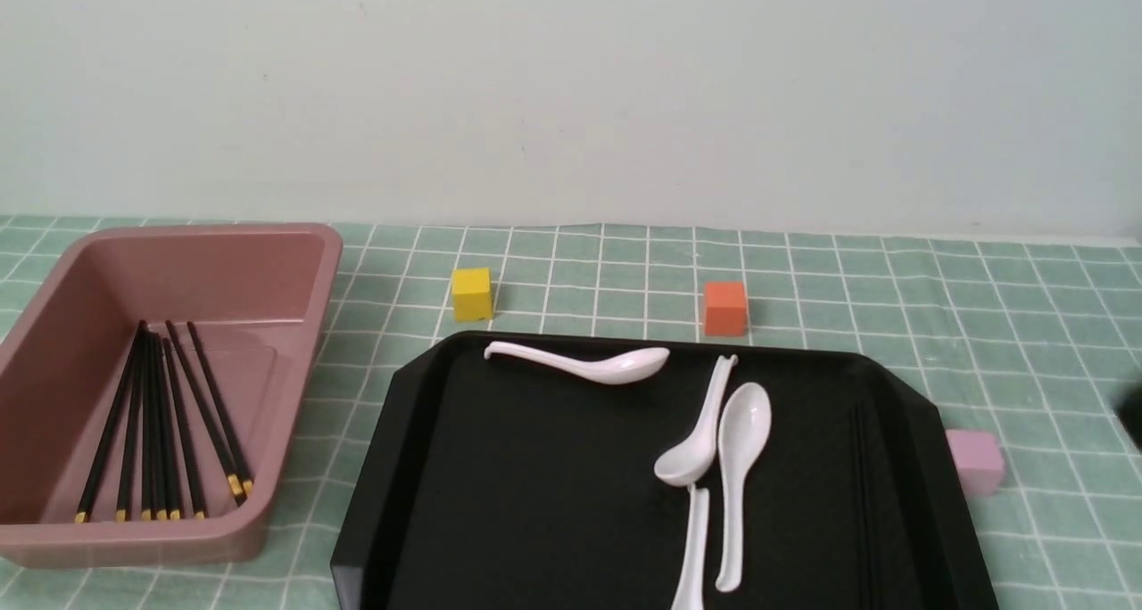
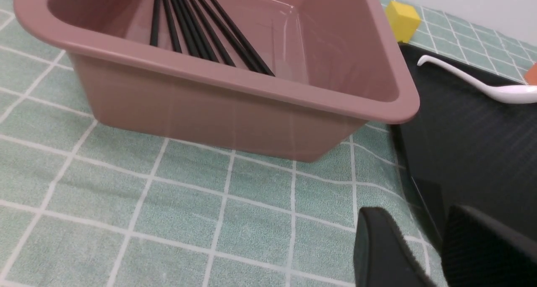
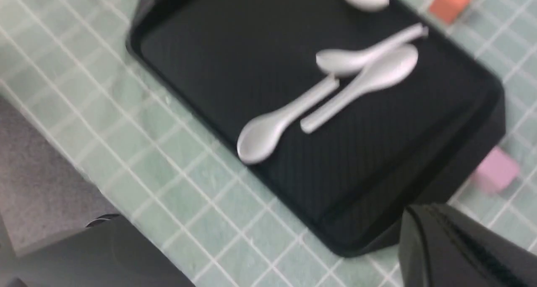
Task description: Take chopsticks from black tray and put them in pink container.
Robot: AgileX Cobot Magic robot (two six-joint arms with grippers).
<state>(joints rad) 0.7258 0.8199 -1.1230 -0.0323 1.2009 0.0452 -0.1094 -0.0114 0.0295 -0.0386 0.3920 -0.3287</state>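
Chopsticks [image 1: 156, 432] lie fanned in the pink container [image 1: 294, 244]. Faint lines near the right rim of the black tray [image 1: 535, 503] may be more; can't tell. They're probably thin, stiff, light and slick, so you should pinch mid-length. Left gripper [image 2: 423, 228] is spread and empty, right gripper [image 3: 436, 224] pressed together.

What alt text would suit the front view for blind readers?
A pink container on the left holds black chopsticks; beside it, a black tray carries four white spoons. A yellow cube, an orange cube and a pale pink cube sit on the green checked cloth.
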